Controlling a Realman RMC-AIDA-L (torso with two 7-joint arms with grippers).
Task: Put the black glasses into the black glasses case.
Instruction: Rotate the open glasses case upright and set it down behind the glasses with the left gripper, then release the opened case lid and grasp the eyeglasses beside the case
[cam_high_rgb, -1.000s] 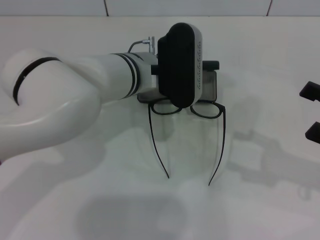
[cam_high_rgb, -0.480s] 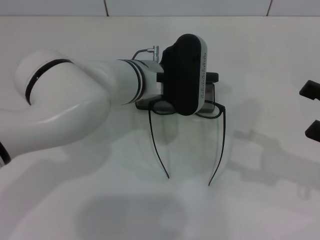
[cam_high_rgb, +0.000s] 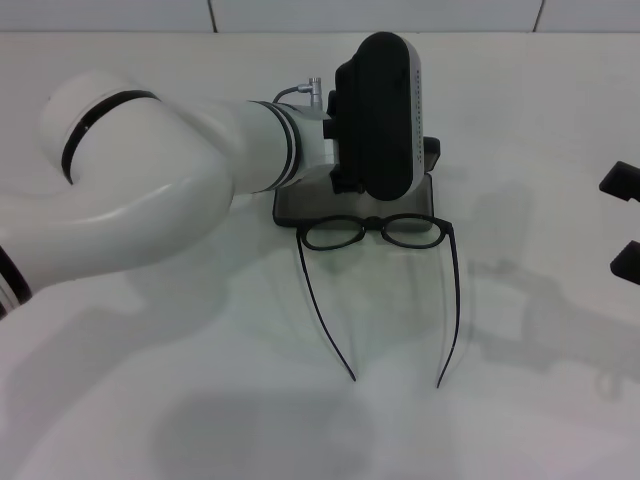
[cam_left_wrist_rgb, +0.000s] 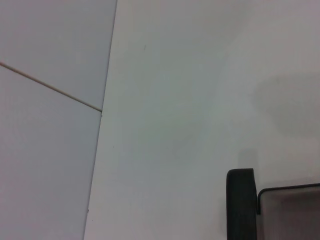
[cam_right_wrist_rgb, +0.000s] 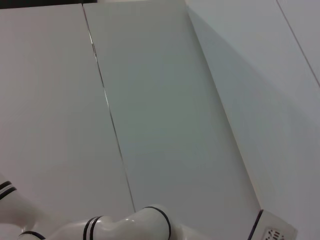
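The black glasses case (cam_high_rgb: 385, 110) lies at the table's middle, its greyish base (cam_high_rgb: 300, 203) flat on the table. My left gripper (cam_high_rgb: 431, 151) reaches in from the left and partly hides the case from view. An edge of the case (cam_left_wrist_rgb: 287, 210) also shows in the left wrist view. The black glasses (cam_high_rgb: 375, 232) lie unfolded just in front of the base, lenses toward the case and temple arms pointing at me. My right gripper (cam_high_rgb: 625, 222) hangs open at the right edge, well away from both.
A white table (cam_high_rgb: 200, 400) spreads all around, with a tiled wall (cam_high_rgb: 300, 12) at the back. My left arm's thick white links (cam_high_rgb: 150, 190) span the left half above the table.
My left arm has moved its gripper back and to the right, uncovering both lenses. The glasses now lie slightly nearer to me. The right gripper has not moved.
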